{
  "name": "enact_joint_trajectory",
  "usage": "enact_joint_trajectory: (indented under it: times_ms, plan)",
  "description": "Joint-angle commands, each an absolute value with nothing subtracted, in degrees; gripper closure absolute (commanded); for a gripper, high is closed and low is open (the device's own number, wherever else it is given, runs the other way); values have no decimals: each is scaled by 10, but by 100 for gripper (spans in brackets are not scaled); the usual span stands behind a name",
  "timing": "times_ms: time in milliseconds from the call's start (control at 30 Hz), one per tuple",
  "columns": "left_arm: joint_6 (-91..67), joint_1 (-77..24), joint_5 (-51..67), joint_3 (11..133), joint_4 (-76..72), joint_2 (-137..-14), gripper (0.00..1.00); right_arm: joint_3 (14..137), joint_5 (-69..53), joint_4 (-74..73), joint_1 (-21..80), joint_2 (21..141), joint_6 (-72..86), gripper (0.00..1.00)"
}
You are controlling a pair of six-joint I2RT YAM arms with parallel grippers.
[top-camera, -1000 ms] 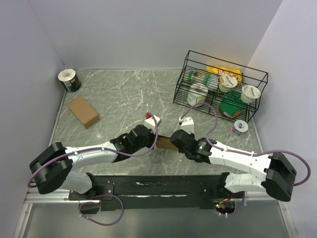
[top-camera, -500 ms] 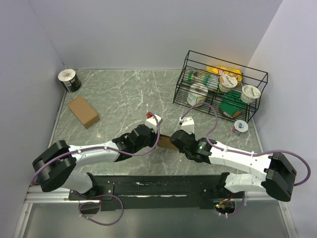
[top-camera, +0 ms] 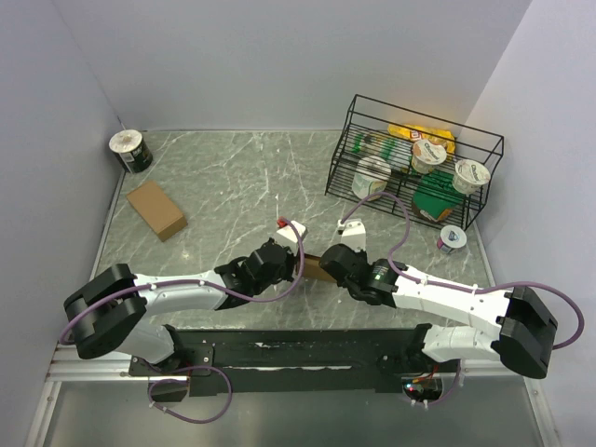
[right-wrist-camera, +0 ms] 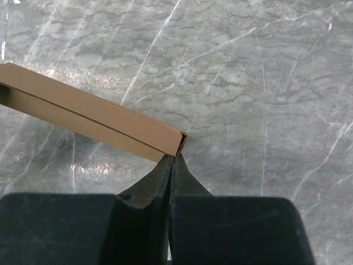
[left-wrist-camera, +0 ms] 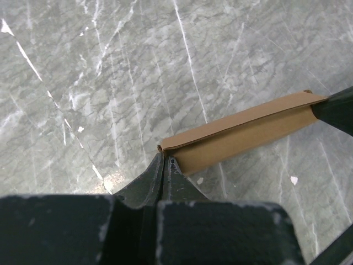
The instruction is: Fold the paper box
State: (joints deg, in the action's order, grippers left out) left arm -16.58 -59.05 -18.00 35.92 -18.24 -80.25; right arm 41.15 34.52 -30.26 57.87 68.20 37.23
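Pinching the left end of the paper box [left-wrist-camera: 242, 135] with the left gripper [left-wrist-camera: 164, 160], fingers pressed together on a thin cardboard edge. Found on the near side of the wire rack [top-camera: 346, 149], slightly left of it. Clamped at the right end by the right gripper [right-wrist-camera: 175, 157], fingers tight on the corner. Judged partway done: long creases already shaped into a slim sleeve; ends apparently unclosed, flaps left to tuck.
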Motion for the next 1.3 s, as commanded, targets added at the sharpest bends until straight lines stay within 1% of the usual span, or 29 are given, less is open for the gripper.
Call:
enact_joint_trajectory:
  times_ms: [0, 233, 267, 300, 333, 367, 400, 467, 500, 600, 633, 867, 900, 1000, 1067, 1100, 1200, 1267]
  plan:
    - [-182, -642, -98, 342, -99, -849, 99, 374, 261, -344, 583, 708, 396, 100]
    - [-185, -645, -111, 350, -93, -849, 99, 386, 263, -359, 584, 688, 396, 100]
    - [-186, -646, -112, 355, -92, -848, 99, 395, 263, -364, 583, 682, 395, 98]
    - [-187, -645, -115, 359, -84, -846, 99, 399, 264, -367, 583, 674, 395, 85]
    - [-190, -645, -120, 363, -78, -846, 99, 403, 264, -377, 584, 659, 395, 79]
    - [-190, -646, -124, 370, -74, -845, 99, 413, 265, -381, 583, 650, 390, 77]
    - [-190, -645, -132, 373, -64, -843, 99, 417, 265, -386, 583, 641, 390, 70]
    - [-189, -645, -136, 379, -59, -841, 99, 431, 263, -394, 583, 612, 386, 61]
    - [-187, -645, -137, 383, -56, -840, 99, 435, 261, -396, 584, 601, 384, 54]
    - [-183, -645, -136, 389, -53, -839, 99, 442, 251, -400, 581, 557, 383, 39]
    - [-182, -646, -135, 391, -52, -840, 99, 443, 250, -402, 582, 535, 385, 36]
    - [-174, -646, -131, 400, -57, -853, 99, 438, 232, -394, 569, 469, 377, 30]
    - [-173, -645, -131, 401, -58, -855, 99, 434, 230, -392, 565, 465, 378, 31]
    - [-171, -646, -131, 401, -61, -857, 99, 418, 222, -370, 550, 457, 366, 40]
    - [-171, -646, -129, 400, -63, -860, 99, 398, 196, -324, 541, 457, 324, 44]
    - [-170, -646, -128, 400, -63, -861, 99, 394, 190, -309, 538, 460, 310, 49]
    - [-168, -645, -126, 400, -65, -865, 99, 383, 179, -274, 532, 471, 259, 56]
    - [-166, -645, -125, 399, -67, -866, 99, 385, 179, -263, 527, 478, 249, 58]
